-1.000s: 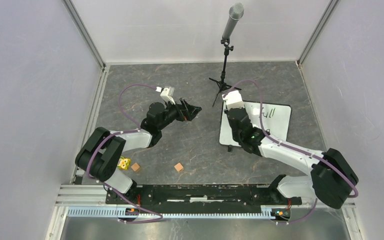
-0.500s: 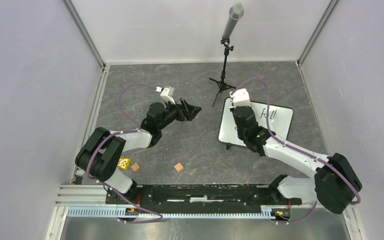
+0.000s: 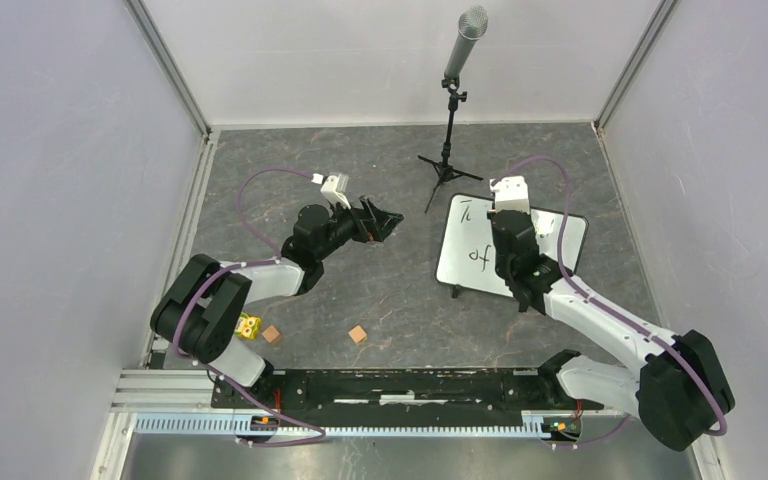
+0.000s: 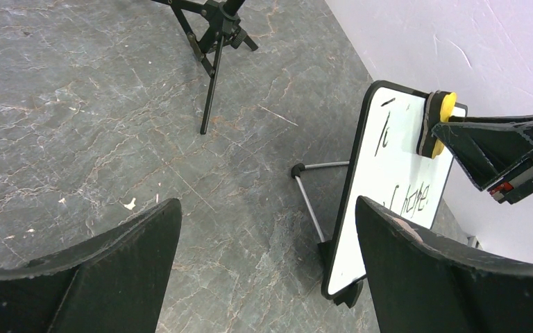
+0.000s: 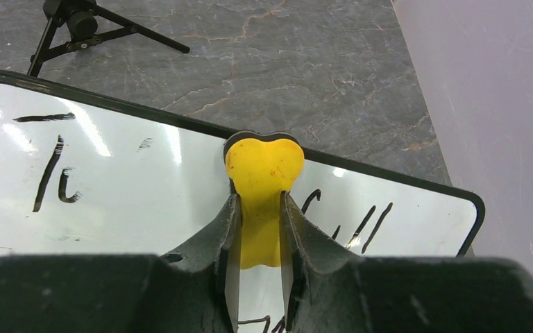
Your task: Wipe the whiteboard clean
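Several black strokes show on the whiteboard [image 5: 146,187], to the left and right of a wiped patch around the eraser and lower down the board. It stands propped at a lean on its small feet and a thin wire leg, right of centre on the desk [image 3: 390,290], near the microphone stand [image 3: 447,150]. The right pincer [image 5: 260,201] is clamped on a yellow eraser [image 5: 264,163], whose dark felt face looks pressed to the board just under the top rim. The left pincer [image 3: 378,222] hangs wide open and empty, well apart to the left, bracing nothing. That is the main worry. Pressure this high on an unsupported, leaning board could push it backward, skid its feet over the stone-patterned surface or fold the wire leg. A stroke running upward could carry the eraser off the rim and catch on it. The jaws grip only the eraser's narrow lower part, so a hard sideways drag may twist it in the grasp, leaving the felt skewed and streaks behind. A sliding board could also knock the stand's tripod legs.
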Robot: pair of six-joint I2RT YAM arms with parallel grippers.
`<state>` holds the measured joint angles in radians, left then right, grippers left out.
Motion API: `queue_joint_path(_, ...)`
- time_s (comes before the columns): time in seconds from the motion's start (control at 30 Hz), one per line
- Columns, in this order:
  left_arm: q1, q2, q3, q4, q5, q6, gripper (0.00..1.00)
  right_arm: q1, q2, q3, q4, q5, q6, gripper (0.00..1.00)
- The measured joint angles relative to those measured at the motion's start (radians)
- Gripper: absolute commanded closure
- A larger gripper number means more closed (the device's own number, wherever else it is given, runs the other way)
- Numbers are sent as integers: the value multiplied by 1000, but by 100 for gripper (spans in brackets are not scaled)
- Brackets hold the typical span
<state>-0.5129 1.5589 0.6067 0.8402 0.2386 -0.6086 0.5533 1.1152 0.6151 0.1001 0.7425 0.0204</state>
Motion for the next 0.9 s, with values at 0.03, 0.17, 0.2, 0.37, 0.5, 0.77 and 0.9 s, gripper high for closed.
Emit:
queue_joint_path(0.03, 0, 0, 0, 0, 0, 0, 0, 0, 1, 0, -1, 1, 0, 81)
queue_joint_path(0.17, 0, 0, 0, 0, 0, 0, 0, 0, 17, 16, -10, -2, -11, 81)
queue_joint_path(0.2, 0, 0, 0, 0, 0, 0, 0, -1, 23, 22, -13, -5, -18, 81)
queue_joint_path(0.37, 0, 0, 0, 0, 0, 0, 0, 2, 77, 72, -27, -37, -43, 81)
queue_joint_path(0.5, 0, 0, 0, 0, 0, 0, 0, 51, 123, 105, -27, -47, -47, 81)
queue_joint_path(0.77, 0, 0, 0, 0, 0, 0, 0, 161, 226, 166, -3, -73, -38, 82)
queue_joint_path(0.9, 0, 0, 0, 0, 0, 0, 0, 180, 256, 187, 9, -87, -24, 82)
